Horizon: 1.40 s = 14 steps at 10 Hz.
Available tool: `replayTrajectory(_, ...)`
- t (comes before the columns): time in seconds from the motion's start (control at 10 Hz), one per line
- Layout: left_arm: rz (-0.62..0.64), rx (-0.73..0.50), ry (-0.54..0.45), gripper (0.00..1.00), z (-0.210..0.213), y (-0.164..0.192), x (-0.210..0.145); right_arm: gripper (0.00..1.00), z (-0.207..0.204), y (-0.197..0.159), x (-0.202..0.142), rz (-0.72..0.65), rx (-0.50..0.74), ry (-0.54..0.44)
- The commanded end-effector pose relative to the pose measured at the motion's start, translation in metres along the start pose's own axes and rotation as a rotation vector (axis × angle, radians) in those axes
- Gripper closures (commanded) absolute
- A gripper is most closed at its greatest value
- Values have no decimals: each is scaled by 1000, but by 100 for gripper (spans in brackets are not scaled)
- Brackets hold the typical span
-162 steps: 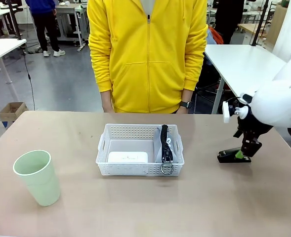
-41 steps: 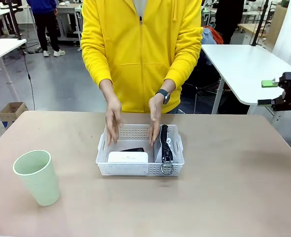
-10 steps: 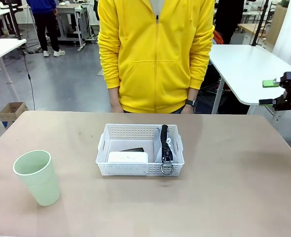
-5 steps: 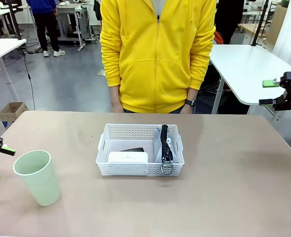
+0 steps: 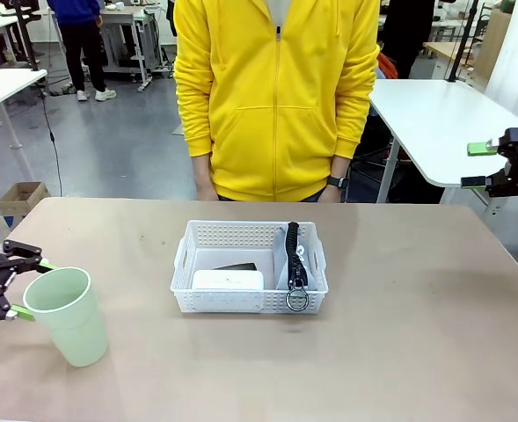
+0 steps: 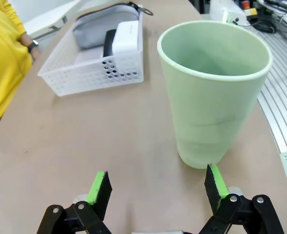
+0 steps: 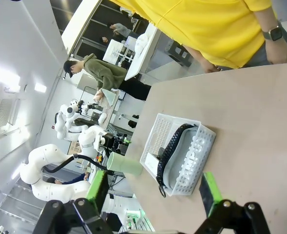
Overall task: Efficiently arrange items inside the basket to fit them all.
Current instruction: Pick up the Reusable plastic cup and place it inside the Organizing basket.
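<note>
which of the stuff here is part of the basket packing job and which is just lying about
Part of the job: basket, pale green cup, grey pouch, white box, black stapler.

Just lying about: cardboard box on the floor, white table behind on the right.

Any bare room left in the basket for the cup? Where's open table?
In the basket, only the far-left strip between far wall and stapler is bare; white box and pouch crowd the rest. Table right of the basket is open.
</note>
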<state>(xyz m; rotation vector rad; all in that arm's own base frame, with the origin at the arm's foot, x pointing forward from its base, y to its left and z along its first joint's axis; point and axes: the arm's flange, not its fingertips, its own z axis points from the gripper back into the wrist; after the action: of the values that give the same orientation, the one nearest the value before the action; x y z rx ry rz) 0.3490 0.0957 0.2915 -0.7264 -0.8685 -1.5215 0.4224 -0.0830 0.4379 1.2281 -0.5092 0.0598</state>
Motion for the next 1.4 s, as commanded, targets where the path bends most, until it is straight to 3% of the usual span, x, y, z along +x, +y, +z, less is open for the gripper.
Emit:
replayTrajectory(0.0,-68,-61,0,0,-39,-37,-50,0,3,2,1,11,3,10)
replayTrajectory(0.2,-108,-198,-5,0,-48,-41,-54,0,3,2,1,11,3,10)
replayTrajectory(1.3,-95,-316,-129,0,-103,-52,-50,0,3,2,1,11,3,10)
